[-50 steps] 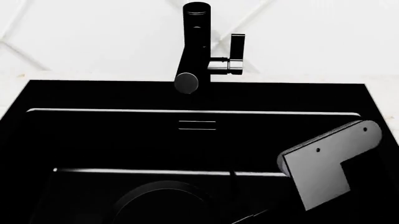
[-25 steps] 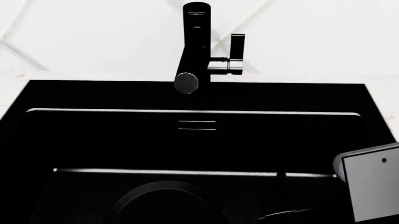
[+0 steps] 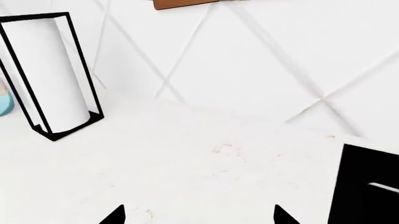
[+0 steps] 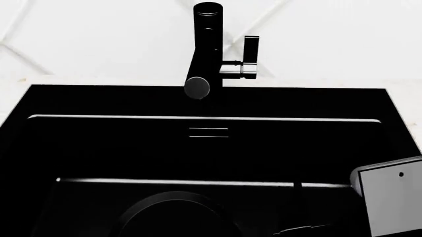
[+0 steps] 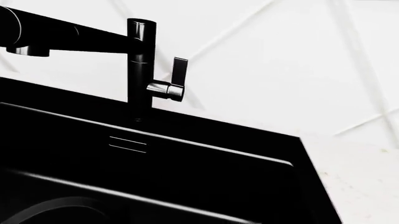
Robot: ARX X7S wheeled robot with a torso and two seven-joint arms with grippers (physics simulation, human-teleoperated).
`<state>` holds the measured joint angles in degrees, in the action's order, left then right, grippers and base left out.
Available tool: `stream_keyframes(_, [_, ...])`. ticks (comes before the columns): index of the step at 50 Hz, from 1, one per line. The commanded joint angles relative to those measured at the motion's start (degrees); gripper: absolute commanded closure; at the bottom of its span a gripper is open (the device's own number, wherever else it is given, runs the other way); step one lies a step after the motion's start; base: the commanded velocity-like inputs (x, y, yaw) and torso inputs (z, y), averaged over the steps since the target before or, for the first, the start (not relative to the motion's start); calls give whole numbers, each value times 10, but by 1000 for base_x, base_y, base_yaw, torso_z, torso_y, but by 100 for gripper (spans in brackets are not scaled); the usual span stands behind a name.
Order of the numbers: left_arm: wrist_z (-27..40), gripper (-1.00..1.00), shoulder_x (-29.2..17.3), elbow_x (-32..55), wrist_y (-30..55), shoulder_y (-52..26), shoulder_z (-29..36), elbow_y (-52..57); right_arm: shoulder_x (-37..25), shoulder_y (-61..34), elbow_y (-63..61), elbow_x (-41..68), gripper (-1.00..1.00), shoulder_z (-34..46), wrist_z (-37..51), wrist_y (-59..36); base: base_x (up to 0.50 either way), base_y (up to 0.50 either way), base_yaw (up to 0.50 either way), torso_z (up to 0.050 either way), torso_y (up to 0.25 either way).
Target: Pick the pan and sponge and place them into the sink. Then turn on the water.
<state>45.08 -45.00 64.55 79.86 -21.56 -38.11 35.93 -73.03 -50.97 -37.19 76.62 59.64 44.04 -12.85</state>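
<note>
The black sink (image 4: pixel 79 101) fills the head view, with its overflow slot (image 4: pixel 208 132). A round dark ring (image 4: pixel 173 215) lies on its floor; I cannot tell whether it is the pan or the drain. The sponge is out of view. The black faucet (image 4: pixel 205 44) stands behind, with its side lever (image 4: pixel 250 54) upright and no stream. My right arm's grey link (image 4: pixel 390 197) is at the lower right. My right gripper (image 4: pixel 300 228) is a faint dark shape against the black basin. My left gripper (image 3: pixel 199 217) is open over the white counter.
In the right wrist view the faucet (image 5: pixel 141 65), lever (image 5: pixel 179 74) and sink rim (image 5: pixel 249 135) show. A paper towel holder (image 3: pixel 50 74) stands on the counter (image 3: pixel 212 158) left of the sink corner (image 3: pixel 367 186). A pale blue thing (image 3: pixel 3 100) is cut off at the edge.
My right arm has swung right across the sink, from the middle right to the lower right edge of the head view. The faucet and lever have not moved.
</note>
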Motion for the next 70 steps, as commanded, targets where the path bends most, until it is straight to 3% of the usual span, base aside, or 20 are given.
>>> stream_keyframes(1, [101,-100,-27,151,96,-36,-97,-70,11,-5,6,-1,-100,1,-3,-11,0,0,0,0,0])
stream_keyframes(3, [157,-100,-15,215,93,-16,-110,-78,9,-1,6,-2,-100,2,-4,-9,0,0,0,0,0])
stream_keyframes(5, [130,-100,-38,199,89,50,-131,-69,7,1,7,-3,-100,2,-4,-7,0,0,0,0,0])
stream_keyframes(7, [220,-100,-44,318,83,75,-137,-96,10,2,10,-3,-100,4,-6,-10,0,0,0,0,0])
stream_keyframes(8, [215,-100,-58,328,85,86,-155,-98,12,1,11,-3,-100,4,-7,-12,0,0,0,0,0])
stream_keyframes(11, [283,-100,-77,416,46,110,-155,-112,13,2,14,-5,-100,5,-10,-11,0,0,0,0,0])
stream_keyframes(15, [299,-100,-90,460,49,149,-169,-109,-1,4,2,-1,-100,3,-4,-10,0,0,0,0,0])
stream_keyframes(20, [263,-100,-62,411,69,151,-134,-91,-26,4,-15,6,-100,1,7,-14,0,0,0,0,0])
stream_keyframes(26, [99,-100,-74,234,67,138,-80,-108,-28,12,-18,-1,-100,3,12,-6,0,0,0,0,0])
stream_keyframes(27, [95,-100,-74,221,59,137,-73,-107,-27,12,-18,-1,-100,3,12,-5,0,0,0,0,0])
stream_keyframes(28, [158,-100,-62,274,50,127,-74,-143,-25,13,-17,-2,-100,3,12,-5,0,0,0,0,0])
stream_keyframes(29, [169,-100,-56,284,42,117,-63,-140,-24,13,-17,-2,-100,3,12,-4,0,0,0,0,0])
stream_keyframes(34, [124,-100,-60,234,27,105,-20,-146,-19,10,-14,0,-100,2,9,-8,0,0,0,0,0])
stream_keyframes(45, [99,-100,-49,159,-18,63,64,-181,-35,22,-28,1,-100,3,18,4,0,0,0,0,0])
stream_keyframes(60, [42,-100,-75,98,-59,57,90,-232,-39,34,-36,-2,-100,6,23,14,0,0,0,0,0])
stream_keyframes(64, [58,-100,-62,98,-61,49,101,-233,-39,35,-37,-2,-100,6,24,13,0,0,0,0,0])
stream_keyframes(70, [28,-100,-65,74,-78,59,115,-255,-41,30,-41,3,-100,3,28,9,0,0,0,0,0])
